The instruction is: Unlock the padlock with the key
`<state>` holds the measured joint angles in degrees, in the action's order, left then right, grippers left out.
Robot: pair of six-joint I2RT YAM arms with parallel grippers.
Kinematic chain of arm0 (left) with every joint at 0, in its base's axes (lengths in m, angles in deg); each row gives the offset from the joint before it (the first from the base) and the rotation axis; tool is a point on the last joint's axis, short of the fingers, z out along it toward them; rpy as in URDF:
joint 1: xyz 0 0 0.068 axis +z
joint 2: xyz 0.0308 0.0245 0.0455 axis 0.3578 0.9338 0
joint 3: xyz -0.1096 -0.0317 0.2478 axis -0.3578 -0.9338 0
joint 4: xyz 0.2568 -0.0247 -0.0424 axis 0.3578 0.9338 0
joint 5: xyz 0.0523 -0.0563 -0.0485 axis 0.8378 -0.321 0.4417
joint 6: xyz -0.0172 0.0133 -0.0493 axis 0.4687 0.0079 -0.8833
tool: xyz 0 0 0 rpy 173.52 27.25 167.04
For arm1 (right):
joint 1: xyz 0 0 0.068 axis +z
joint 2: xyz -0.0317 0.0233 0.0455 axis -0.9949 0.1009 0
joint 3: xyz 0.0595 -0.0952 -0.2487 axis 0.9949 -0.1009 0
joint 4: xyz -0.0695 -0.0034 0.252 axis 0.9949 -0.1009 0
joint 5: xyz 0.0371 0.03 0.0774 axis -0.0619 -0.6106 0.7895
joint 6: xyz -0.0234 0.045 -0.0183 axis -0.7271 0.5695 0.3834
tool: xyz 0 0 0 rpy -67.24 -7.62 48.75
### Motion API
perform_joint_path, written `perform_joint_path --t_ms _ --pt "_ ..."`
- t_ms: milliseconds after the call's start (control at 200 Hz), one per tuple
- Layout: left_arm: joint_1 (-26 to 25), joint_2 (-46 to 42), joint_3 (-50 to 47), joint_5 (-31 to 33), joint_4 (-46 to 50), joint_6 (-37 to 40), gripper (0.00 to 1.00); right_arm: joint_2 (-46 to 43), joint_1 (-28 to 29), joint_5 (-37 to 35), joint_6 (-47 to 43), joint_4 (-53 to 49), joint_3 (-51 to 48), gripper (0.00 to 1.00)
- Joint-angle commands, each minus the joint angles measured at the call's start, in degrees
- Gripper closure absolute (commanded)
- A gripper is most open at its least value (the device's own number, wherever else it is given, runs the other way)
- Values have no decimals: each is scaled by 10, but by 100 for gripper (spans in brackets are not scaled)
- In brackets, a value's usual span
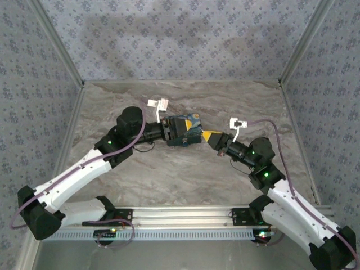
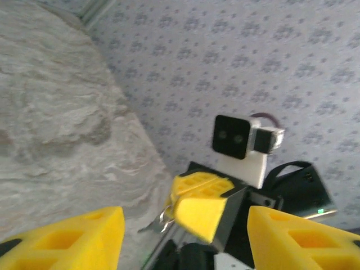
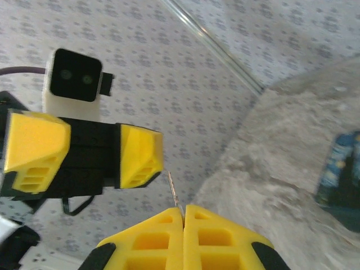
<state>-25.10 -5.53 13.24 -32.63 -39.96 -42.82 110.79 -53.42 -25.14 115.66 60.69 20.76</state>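
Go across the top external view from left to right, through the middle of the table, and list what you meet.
left arm's white forearm → left gripper → painted box → right gripper → right wrist camera

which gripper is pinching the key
The right gripper: it is shut on the thin silvery key, while the left gripper stands open.

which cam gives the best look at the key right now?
Right wrist: the key stands out as a thin silvery blade poking from the shut right gripper. Left wrist catches it blurred at that gripper's tip. Top external: too small to make out.
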Motion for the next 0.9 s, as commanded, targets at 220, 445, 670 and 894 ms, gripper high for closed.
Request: perform_joint_path --t_ms 220,445,670,894 --pt "-4 -18 -139 82 44 21 30 66 -30 -114 -193 -282 115 100" --pt "-19 -21 -237 120 -9 8 14 237 -40 -168 -267 -286 204 100" --pt "-32 -40 -309 160 -49 1 0 443 -55 -200 -322 -284 348 100" --pt "-39 -71 -358 184 -60 -6 0 632 -69 -208 -332 -309 521 100"
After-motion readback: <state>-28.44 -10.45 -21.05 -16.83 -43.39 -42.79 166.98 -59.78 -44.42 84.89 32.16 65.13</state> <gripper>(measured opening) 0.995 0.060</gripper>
